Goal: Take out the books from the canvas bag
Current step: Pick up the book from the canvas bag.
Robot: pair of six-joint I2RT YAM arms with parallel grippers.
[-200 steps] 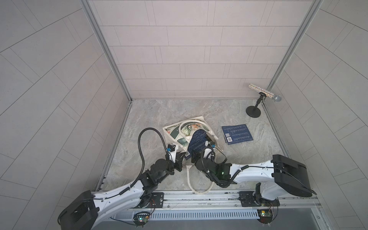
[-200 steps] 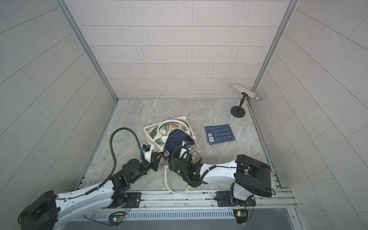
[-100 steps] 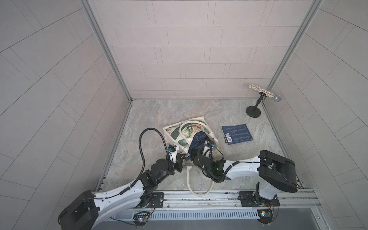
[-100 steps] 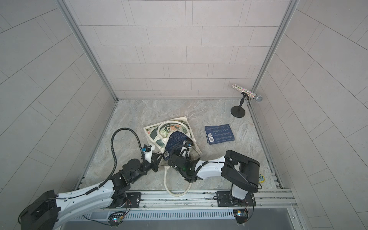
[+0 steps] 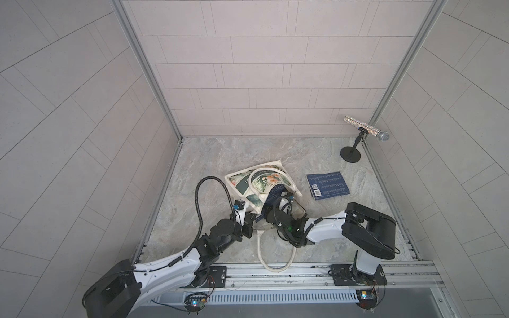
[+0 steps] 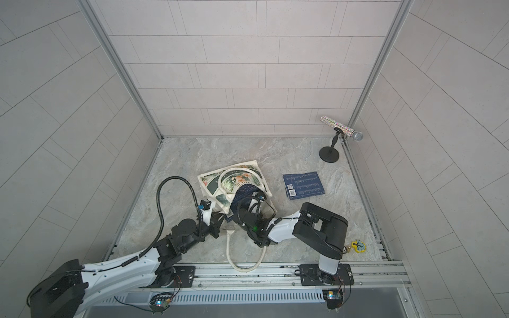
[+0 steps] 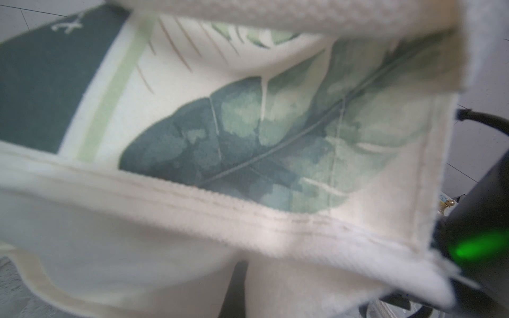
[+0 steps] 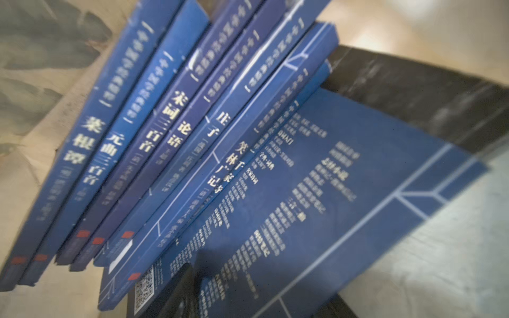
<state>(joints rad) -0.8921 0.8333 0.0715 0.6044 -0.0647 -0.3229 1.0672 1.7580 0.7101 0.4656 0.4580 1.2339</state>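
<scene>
The cream canvas bag [image 5: 256,181] [image 6: 231,179] with green leaf print lies mid-table, its mouth toward the arms. My left gripper [image 5: 249,217] [image 6: 219,219] is shut on the bag's rim, and printed cloth [image 7: 248,137] fills the left wrist view. Several navy books [image 8: 170,132] stand spine-out in the mouth [image 5: 275,191]. At that mouth my right gripper [image 5: 271,205] [image 8: 259,300] is open, and the nearest book's cover [image 8: 316,192] runs between its dark fingers [image 8: 179,291]. A small stack of navy books [image 5: 327,185] [image 6: 304,185] lies flat to the right.
One bag handle [image 5: 275,256] loops toward the front rail [image 5: 275,271]. A glittery microphone [image 5: 365,128] on a black stand occupies the back right corner. A small yellow object [image 6: 359,246] lies near the right arm's base. Tiled walls enclose the table.
The right arm has folded leftward with its gripper staying at the bag mouth, and its jaws have narrowed around the nearest book. The left arm has not moved.
</scene>
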